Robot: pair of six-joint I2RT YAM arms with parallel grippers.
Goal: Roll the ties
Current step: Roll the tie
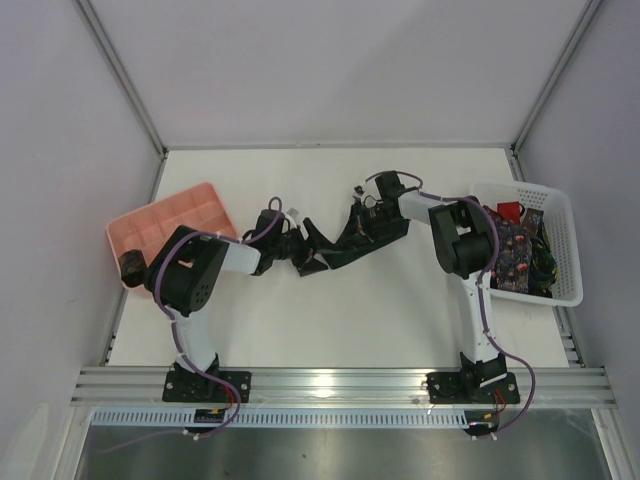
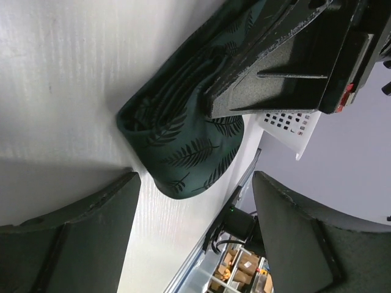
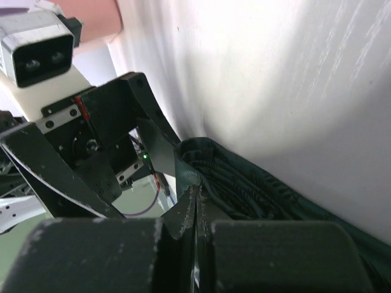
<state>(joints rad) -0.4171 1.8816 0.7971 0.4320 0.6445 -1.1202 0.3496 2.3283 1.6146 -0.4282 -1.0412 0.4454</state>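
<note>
Centrally on the white table (image 1: 330, 310), between the white basket (image 1: 566, 262) of ties (image 1: 515, 250) and the pink tray (image 1: 175, 212), lies a dark green tie (image 2: 177, 140). Its fabric is pinched by the right gripper (image 3: 197, 207), fingers together; the left gripper (image 2: 194, 207) stands wide apart beside its folded end.

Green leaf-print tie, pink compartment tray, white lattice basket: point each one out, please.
green leaf-print tie (image 2: 183, 134), left wrist view, patterned outer face of its rounded end.
pink compartment tray (image 1: 185, 212), top external view, bare compartments.
white lattice basket (image 1: 566, 240), top external view, right wall.
</note>
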